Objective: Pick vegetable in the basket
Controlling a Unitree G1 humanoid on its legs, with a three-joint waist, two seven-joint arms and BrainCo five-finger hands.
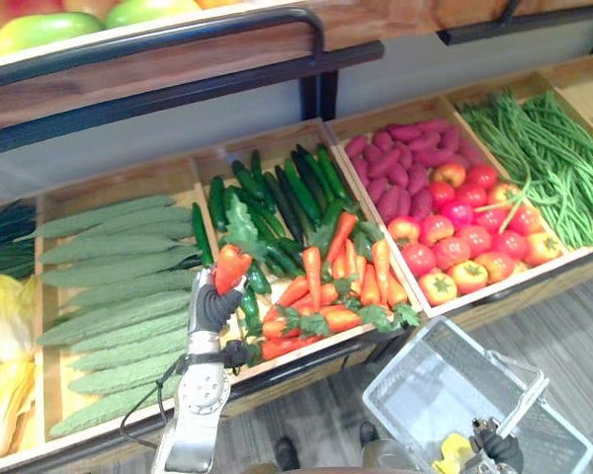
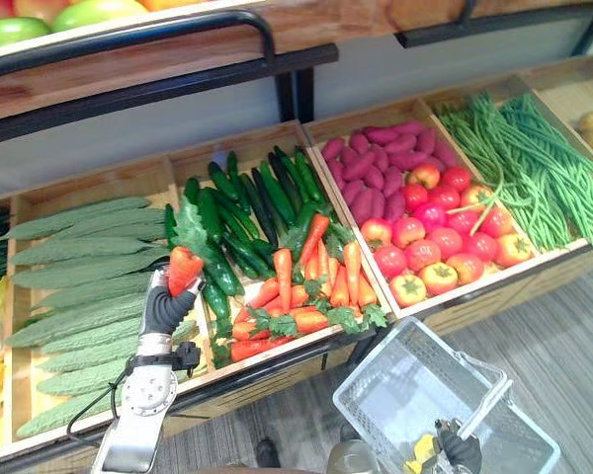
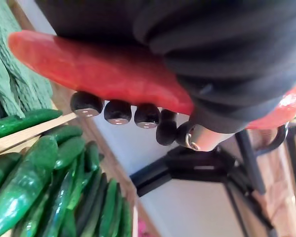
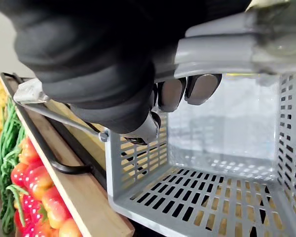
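One orange-red carrot [image 1: 230, 267] is clamped by the dark fingertips [image 3: 117, 112], which are curled beneath it while the ribbed cover presses on its other side. The carrot is thus gripped in the left hand [image 1: 213, 308] and held in the air, clear of the produce, over the edge of the compartment of cucumbers [image 1: 267, 188] and carrots [image 1: 346, 276], next to the bitter gourds [image 1: 119, 267]. In the left wrist view the carrot is seen to stick out past the hand on both sides, so it is judged to be held near its middle. The step in hand is taken to be the carry to the basket [image 1: 415, 390]. The basket is held low in front of the bench [image 1: 534, 286], well apart from the carrot, with the fingers of the right hand [image 1: 499, 446] wrapped round its grey handle [image 4: 212, 49]. It already holds a yellow vegetable, the edge of which shows at the top of the right wrist view. For the carry to go well, the grip should be left as firm as it is. The carrot should be raised enough to pass over the other carrots and the bench's front wall before it is swung toward the robot's right and lowered. The basket is best held level and steady, or brought a little toward the other hand. The handle crosses the opening, so the carrot should be brought in beside it. The fingers should be opened only once the carrot is inside the walls and near the floor, because a smooth, rounded piece is likely to bounce or roll if it is dropped from height.
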